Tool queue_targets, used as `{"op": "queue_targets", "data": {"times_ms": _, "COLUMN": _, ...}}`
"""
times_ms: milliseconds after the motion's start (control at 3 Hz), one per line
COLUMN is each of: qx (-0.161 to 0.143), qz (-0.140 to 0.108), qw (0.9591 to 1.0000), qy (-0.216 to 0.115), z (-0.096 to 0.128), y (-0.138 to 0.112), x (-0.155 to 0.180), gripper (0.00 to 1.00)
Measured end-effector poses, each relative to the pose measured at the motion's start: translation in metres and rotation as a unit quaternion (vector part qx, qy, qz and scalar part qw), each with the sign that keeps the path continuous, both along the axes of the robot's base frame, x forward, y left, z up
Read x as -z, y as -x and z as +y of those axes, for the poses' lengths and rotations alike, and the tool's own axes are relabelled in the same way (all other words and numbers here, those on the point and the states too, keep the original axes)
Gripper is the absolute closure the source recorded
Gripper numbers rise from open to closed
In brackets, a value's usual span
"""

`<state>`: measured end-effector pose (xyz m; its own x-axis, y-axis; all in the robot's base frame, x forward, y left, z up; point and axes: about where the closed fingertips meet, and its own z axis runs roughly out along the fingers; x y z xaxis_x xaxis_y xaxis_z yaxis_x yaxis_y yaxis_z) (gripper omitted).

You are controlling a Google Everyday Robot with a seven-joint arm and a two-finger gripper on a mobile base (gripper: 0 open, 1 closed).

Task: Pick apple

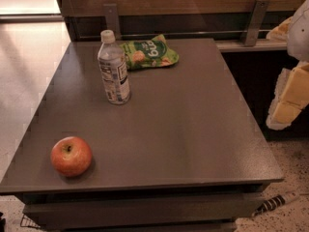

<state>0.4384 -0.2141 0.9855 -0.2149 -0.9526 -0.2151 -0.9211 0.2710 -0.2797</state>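
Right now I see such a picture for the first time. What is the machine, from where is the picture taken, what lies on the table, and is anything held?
The one picture looks down on a grey table from its front; the camera's mount is unknown. The machine is a rolling robot with one arm. Its gripper, the white and yellow part, hangs at the picture's right edge, beside the table. On the table lie an apple near the front left corner, an upright bottle farther back, and a green snack bag behind it. The apple, to be picked, is untouched; nothing seems held.
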Motion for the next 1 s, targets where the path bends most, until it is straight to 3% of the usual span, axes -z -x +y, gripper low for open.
{"op": "queue_targets", "data": {"times_ms": 333, "qx": 0.000, "qz": 0.000, "qw": 1.0000, "qy": 0.000, "z": 0.000, "y": 0.000, "x": 0.000, "gripper": 0.00}}
{"op": "queue_targets", "data": {"times_ms": 667, "qx": -0.020, "qz": -0.004, "qw": 0.9982, "qy": -0.057, "z": 0.026, "y": -0.003, "x": 0.018, "gripper": 0.00}}
{"op": "queue_targets", "data": {"times_ms": 1000, "qx": -0.052, "qz": -0.009, "qw": 0.9887, "qy": -0.140, "z": 0.066, "y": -0.007, "x": 0.036, "gripper": 0.00}}
